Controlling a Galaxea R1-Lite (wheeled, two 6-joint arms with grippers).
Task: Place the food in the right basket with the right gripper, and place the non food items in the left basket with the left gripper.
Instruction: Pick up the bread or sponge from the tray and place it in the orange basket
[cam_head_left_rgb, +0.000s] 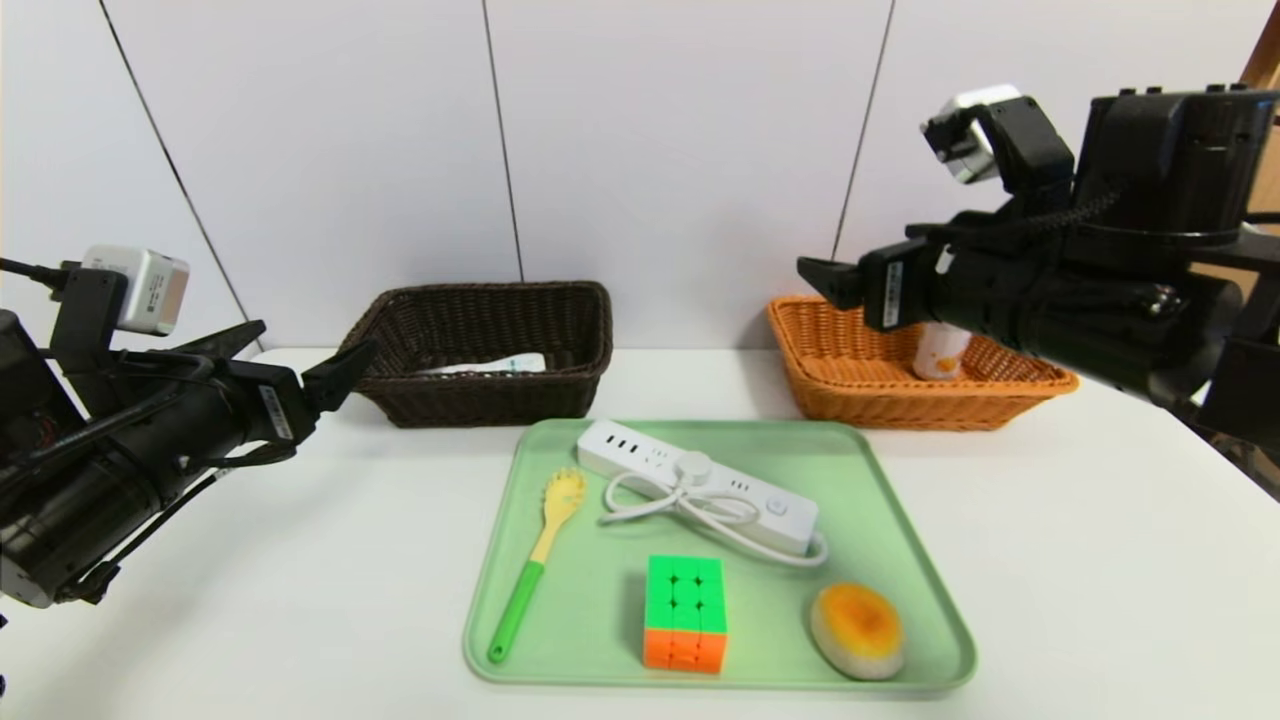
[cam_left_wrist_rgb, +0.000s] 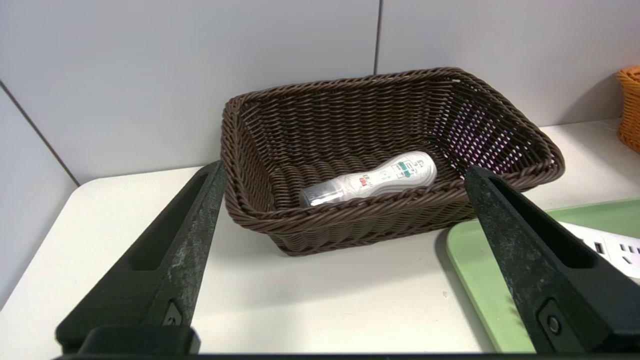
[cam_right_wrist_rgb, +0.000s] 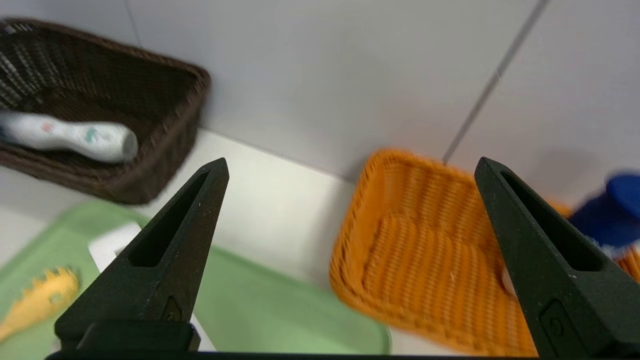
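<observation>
**Hovering tools, two items already sorted**

Hovering above the orange-tan basket (cam_head_left_rgb: 915, 375) at the desk's far right, the right tool (cam_head_left_rgb: 822, 278) has its jaws spread wide and empty. Below it the white bottle (cam_head_left_rgb: 940, 351) stands upright inside that basket; its dark blue cap (cam_right_wrist_rgb: 617, 207) shows in the right wrist view.

The left tool (cam_head_left_rgb: 300, 365) hangs near the desk's left edge with its jaws wide apart, holding nothing, and points toward the dark brown basket (cam_head_left_rgb: 480, 355) at the far edge. A slim pale tube (cam_left_wrist_rgb: 370, 180) lies on its side in that basket.

Between the baskets, nearer the front edge, sits a green tray (cam_head_left_rgb: 900, 560). It carries the white power strip (cam_head_left_rgb: 700, 480) with its coiled cord, the yellow pasta spoon (cam_head_left_rgb: 540, 555) along the tray's left side, the puzzle cube (cam_head_left_rgb: 685, 612) and, at the front right corner, the oval bun (cam_head_left_rgb: 857, 630).
</observation>
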